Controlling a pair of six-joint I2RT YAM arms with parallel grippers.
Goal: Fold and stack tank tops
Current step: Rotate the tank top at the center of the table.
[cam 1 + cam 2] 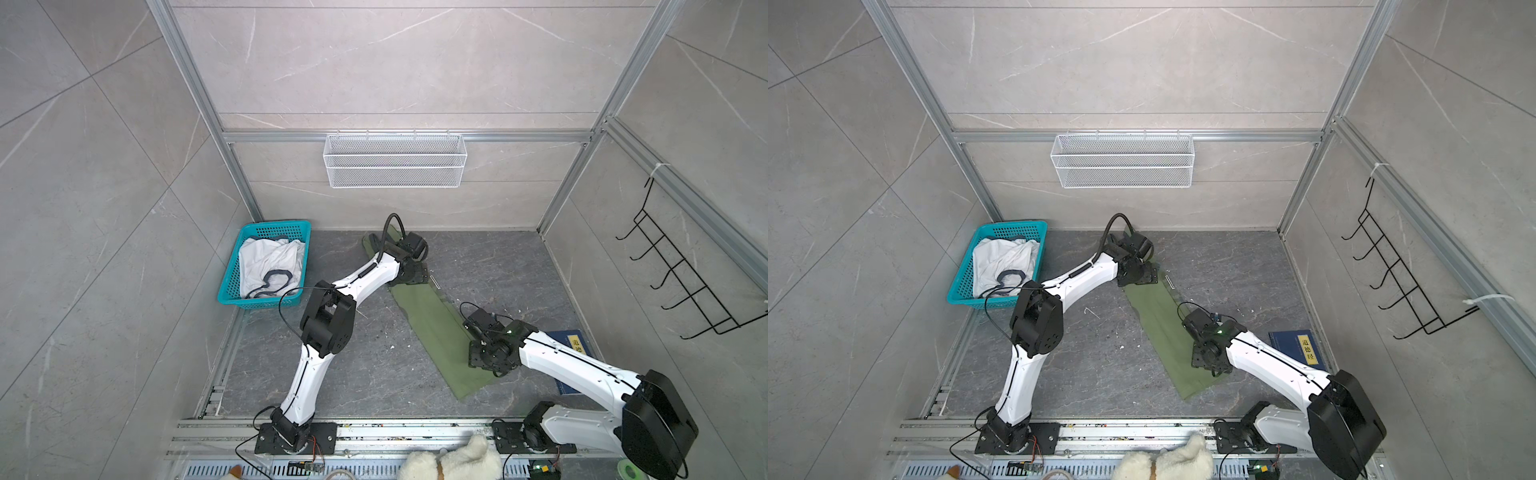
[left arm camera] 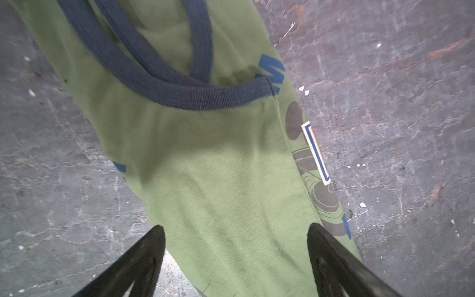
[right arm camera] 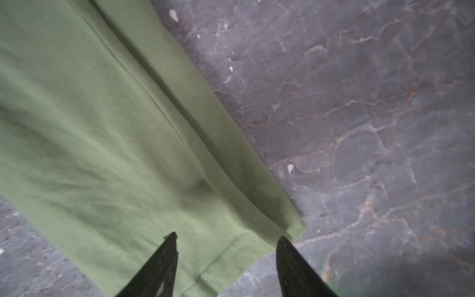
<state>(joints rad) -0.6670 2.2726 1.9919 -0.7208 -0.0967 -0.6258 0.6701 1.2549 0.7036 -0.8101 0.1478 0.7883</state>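
The olive green tank top lies on the dark stone table as a long narrow strip, running diagonally. My left gripper is open above its far end. Its fingers straddle the green cloth just below the navy trim. My right gripper is open over the hem corner of the green cloth at the near end. In both top views each wrist hides its own fingertips. The white tank top lies crumpled in the teal basket at the back left.
A dark blue board with a yellow label lies under the right arm by the right wall. A white wire basket hangs on the back wall and a black hook rack on the right wall. A fluffy white plush toy sits at the front rail.
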